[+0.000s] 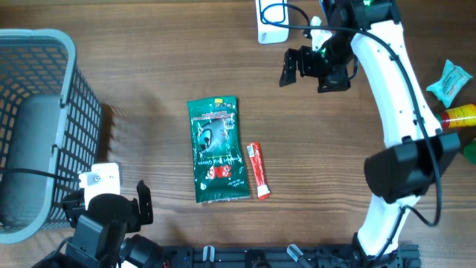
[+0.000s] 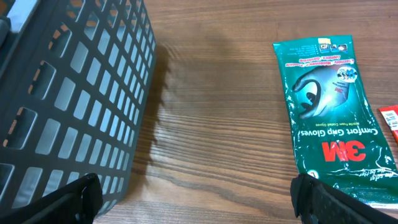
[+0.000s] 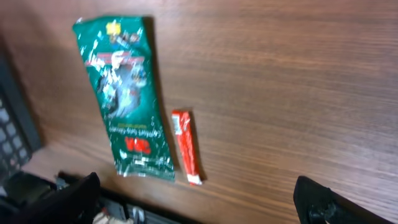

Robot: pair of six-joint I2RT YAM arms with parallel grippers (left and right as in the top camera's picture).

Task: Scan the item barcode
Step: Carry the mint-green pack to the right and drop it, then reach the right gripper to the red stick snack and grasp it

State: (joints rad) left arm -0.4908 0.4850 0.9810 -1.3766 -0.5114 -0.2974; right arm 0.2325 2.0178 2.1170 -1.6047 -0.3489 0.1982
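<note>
1. Showed a wooden tabletop from above, with two arms reaching in from the near edge.
2. Found the green packet lying flat near the middle of the tabletop, a little toward the near edge, printed face up, long side running from far to near.
3. Read "3M" and "Comfort Grip Gloves" on that packet in the left wrist view; could not make out a barcode at this size.
4. Found a red stick just right of the packet's near half and parallel to it, with a thin strip of bare wood between the stick and the packet in the right wrist view.
5. Found the left gripper raised at the near-left corner, between basket and packet, released, with jaws spread wide and only bare wood between them.
6. Found the right gripper raised over the far part of the tabletop, right of centre, also released, with jaws wide apart and grasping nothing, its camera looking down on packet and stick.
7. Showed a white device with the right arm's cable passing over it at the far edge, near the right gripper.
8. Showed a grey mesh basket along the left edge, its wall filling the left of the left wrist view.
9. Showed a teal pack and a yellow-and-red bottle at the right edge.
</note>
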